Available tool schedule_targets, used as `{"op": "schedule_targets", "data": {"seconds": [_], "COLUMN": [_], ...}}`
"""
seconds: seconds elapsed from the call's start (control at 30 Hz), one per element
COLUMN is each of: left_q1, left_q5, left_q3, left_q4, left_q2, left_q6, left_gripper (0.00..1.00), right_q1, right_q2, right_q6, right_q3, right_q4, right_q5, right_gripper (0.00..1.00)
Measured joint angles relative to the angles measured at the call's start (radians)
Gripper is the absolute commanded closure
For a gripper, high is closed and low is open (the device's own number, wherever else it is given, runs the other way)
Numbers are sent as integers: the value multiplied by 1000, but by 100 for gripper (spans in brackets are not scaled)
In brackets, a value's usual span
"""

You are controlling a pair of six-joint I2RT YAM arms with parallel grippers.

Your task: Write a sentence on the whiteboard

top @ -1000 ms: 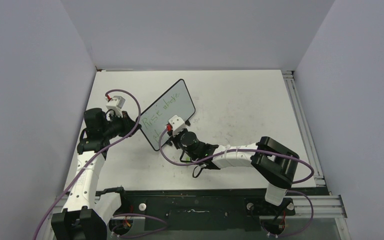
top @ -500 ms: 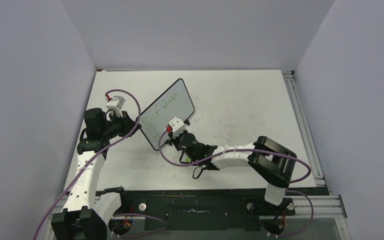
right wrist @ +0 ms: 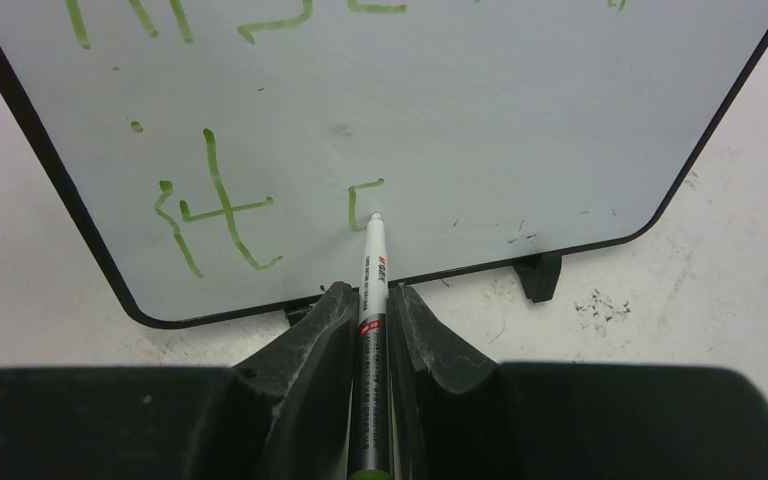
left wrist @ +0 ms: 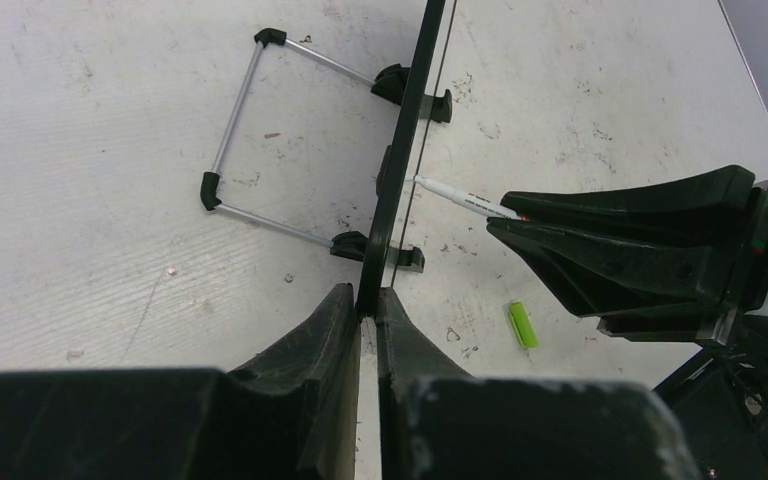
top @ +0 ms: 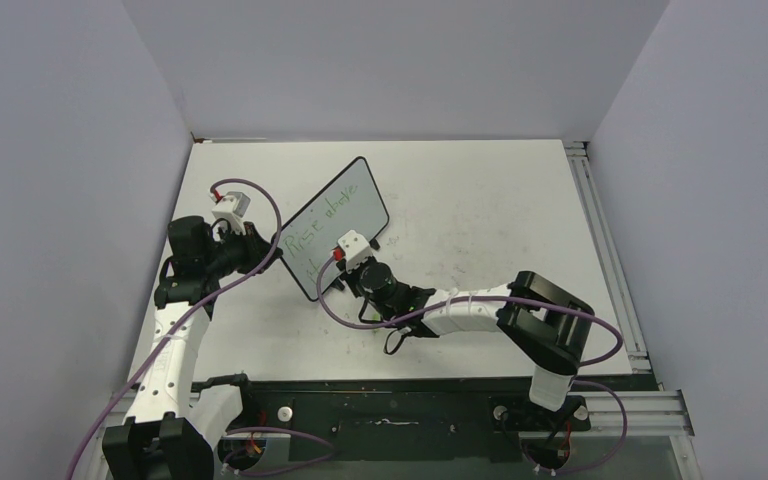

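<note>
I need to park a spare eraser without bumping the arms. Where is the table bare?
Widest: the table right of the whiteboard, out to the side rail. Crowded: the board's near end, where the left gripper clamps its edge, the right gripper holds the marker, and a green cap lies.

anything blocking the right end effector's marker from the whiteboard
Nothing visible does. The marker gripped in the right end effector has its tip against the whiteboard face, just beside a short green stroke.

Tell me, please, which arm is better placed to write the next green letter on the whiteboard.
Right: the right claw is shut on the marker, whose tip meets the whiteboard beside the unfinished sentence. The left claw is clamped on the board's edge, steadying it.
</note>
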Motion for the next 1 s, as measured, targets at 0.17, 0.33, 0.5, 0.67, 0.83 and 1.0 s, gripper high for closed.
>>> {"op": "schedule_targets", "data": {"seconds": [0.17, 0.33, 0.5, 0.67, 0.83, 1.0], "left_q1": [0, 0, 0, 0, 0, 0], "left_q5": [0, 0, 0, 0, 0, 0], "left_q3": [0, 0, 0, 0, 0, 0], "left_q4": [0, 0, 0, 0, 0, 0], "left_q2": [0, 0, 0, 0, 0, 0], "left_q6": [0, 0, 0, 0, 0, 0], "left_gripper": [100, 100, 100, 100, 100, 100], "right_q1": [-5, -6, -6, -6, -6, -6], "right_q2": [0, 0, 0, 0, 0, 0], "right_q6": [-10, -17, -27, -32, -32, -32], "right_q3": [15, 27, 33, 36, 36, 36], "right_q4": [1, 2, 2, 2, 2, 2], "right_q5": [6, 7, 7, 8, 8, 8], "right_gripper": [95, 95, 95, 95, 95, 95]}}
